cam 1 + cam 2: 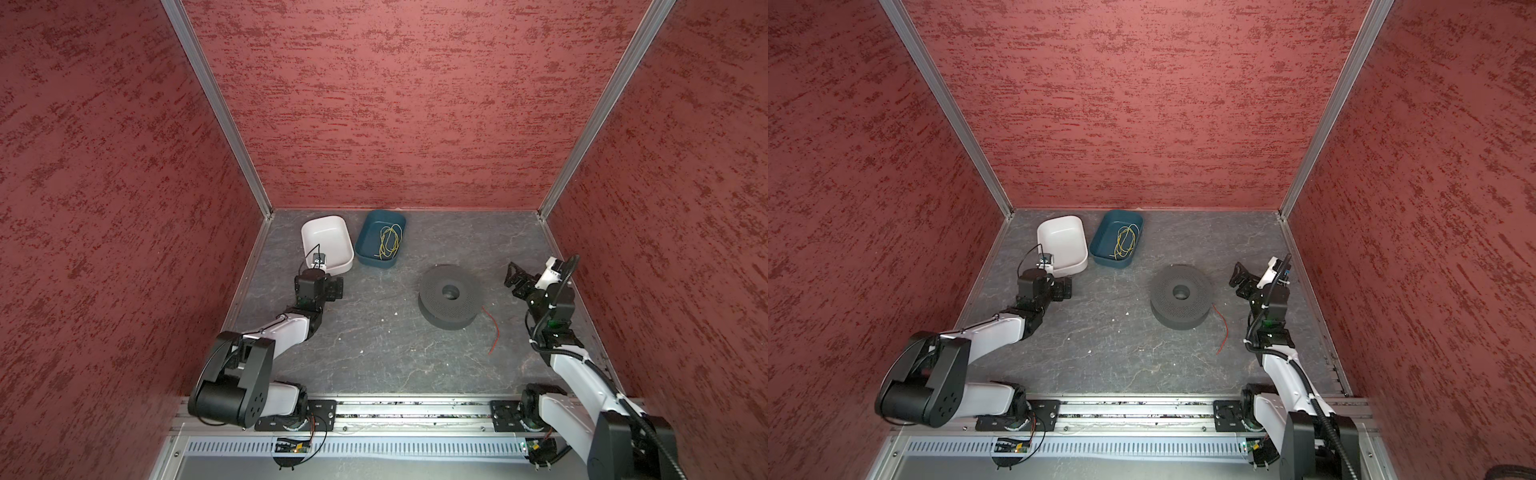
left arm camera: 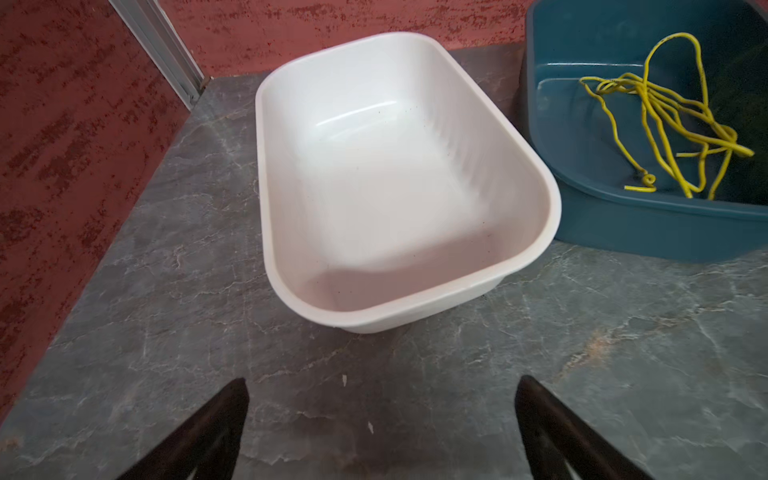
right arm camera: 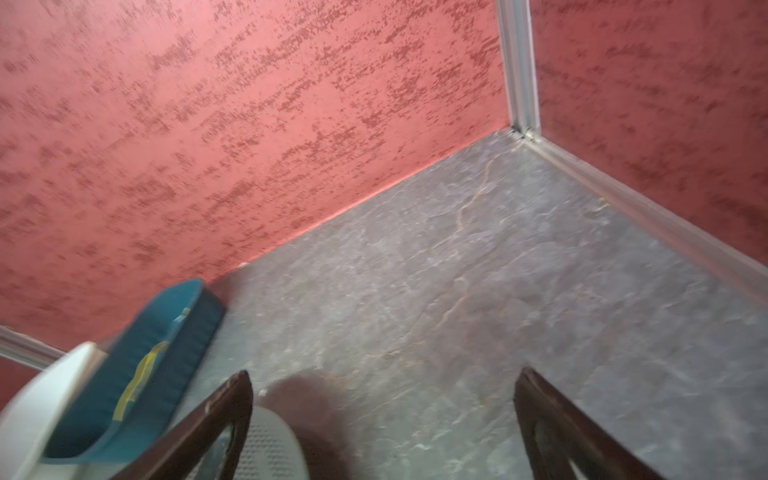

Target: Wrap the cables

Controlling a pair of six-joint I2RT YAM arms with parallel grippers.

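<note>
Grey stone-patterned worktop [image 1: 374,353] carries a black spool [image 1: 451,295]; the red cable [image 1: 495,332] lies loose just beside it. Left hand [image 2: 382,381] and right hand [image 3: 385,372] gape empty. Best pinch one cable end low, squarely, before winding.

The table [image 1: 374,357] is a grey, marbled slab with pale veins, closed in by red walls. Just ahead of the left pincer [image 2: 380,386] stands a white tub [image 2: 536,183], and a few white specks [image 2: 344,379] lie on the bare slab between the two. Ahead and to that pincer's right sits a teal tub [image 2: 623,232], close against the white one. A dark round spool [image 1: 432,291] lies flat to the left of the right pincer [image 3: 382,378], between the two pincers but nearer the right one. A thin red cable [image 1: 498,332] trails loosely over the slab from the spool's foot, behind the right pincer towards its arm's base.
</note>
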